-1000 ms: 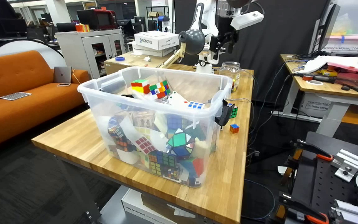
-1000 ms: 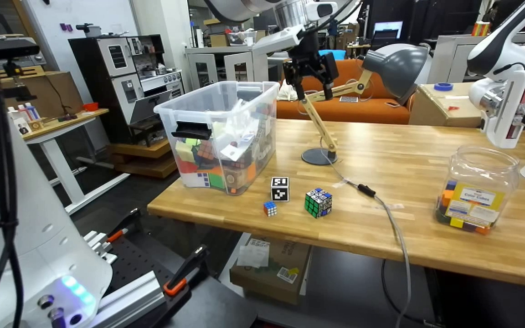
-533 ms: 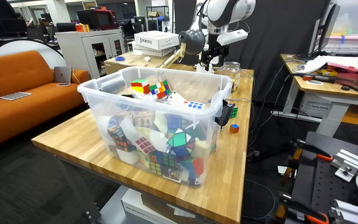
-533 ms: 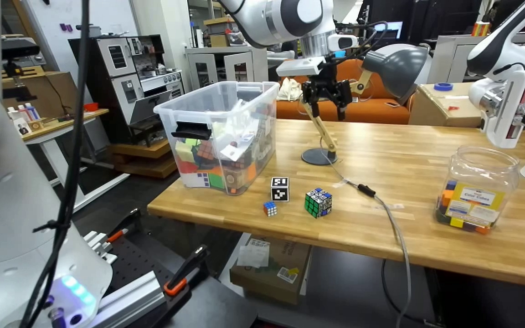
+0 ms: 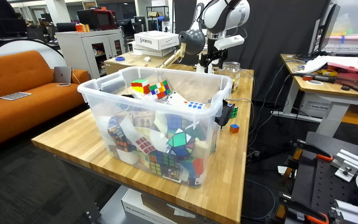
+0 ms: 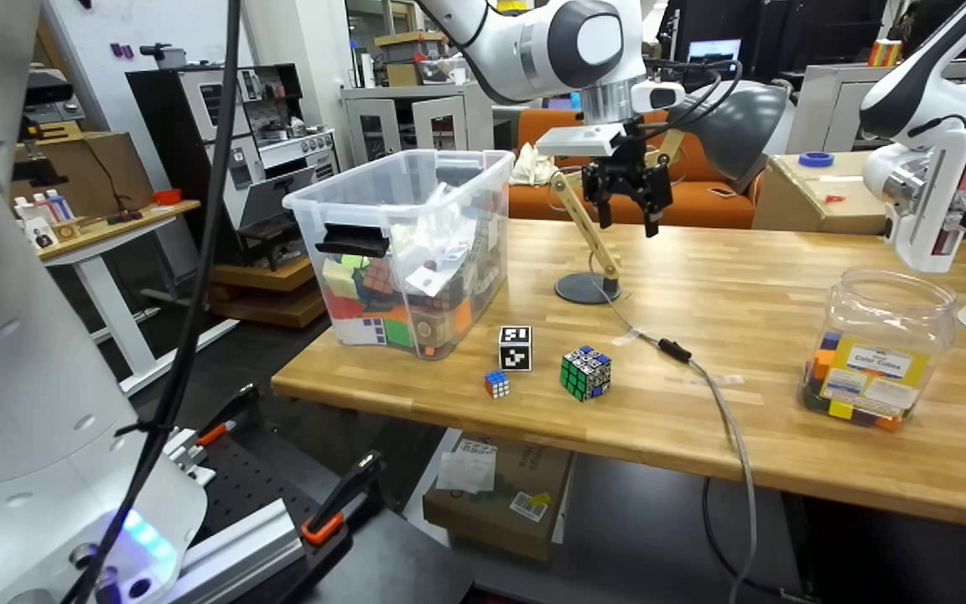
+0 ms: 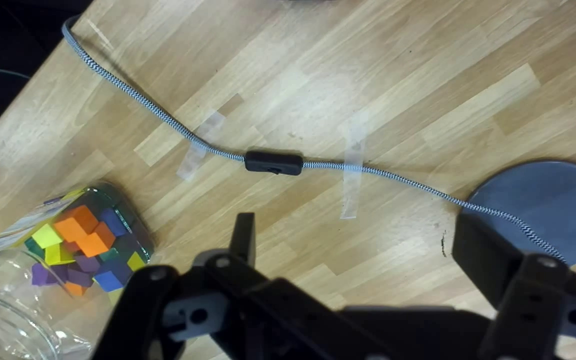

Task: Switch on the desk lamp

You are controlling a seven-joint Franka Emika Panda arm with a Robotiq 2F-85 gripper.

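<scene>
Orange sofa (image 5: 33,102), black curtain (image 5: 275,37), wooden table (image 5: 225,174)

In an exterior view, left of the table stand the sofa and, farther back, a grey cabinet (image 5: 76,53). The curtain hangs behind the table, a second desk (image 5: 328,90) stands to its right, and dark floor (image 5: 20,186) lies below it. Pale glare (image 7: 295,92) marks its top.

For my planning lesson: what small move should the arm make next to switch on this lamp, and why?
Probably shift the open pincer toward the black switch: it sits in the cord running to the lamp, and the wrist view shows it beyond the fingertips, off centre.
</scene>
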